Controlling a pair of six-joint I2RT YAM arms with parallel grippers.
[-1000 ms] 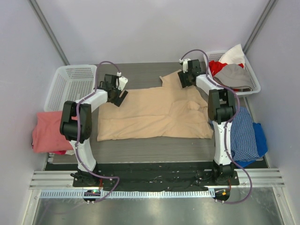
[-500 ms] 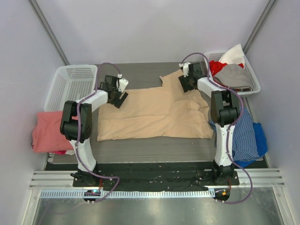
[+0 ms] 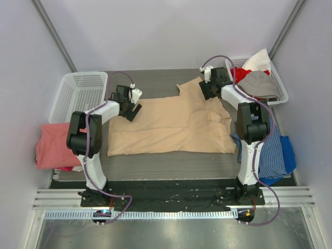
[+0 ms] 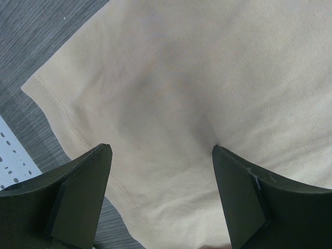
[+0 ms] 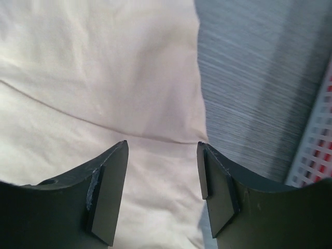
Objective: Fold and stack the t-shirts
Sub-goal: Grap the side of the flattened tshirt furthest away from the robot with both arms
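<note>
Top view high above the near edge of the table (image 3: 155,166), facing down, wrist views close over the tan t-shirt (image 3: 171,124), shared by all three

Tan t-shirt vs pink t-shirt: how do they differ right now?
The tan t-shirt lies spread out flat in the centre; the pink t-shirt is a compact bundle at the far left. The left claw and right claw, both open, are over the tan t-shirt, neither near the pink t-shirt. Shared: plain cloth, ungripped.
</note>
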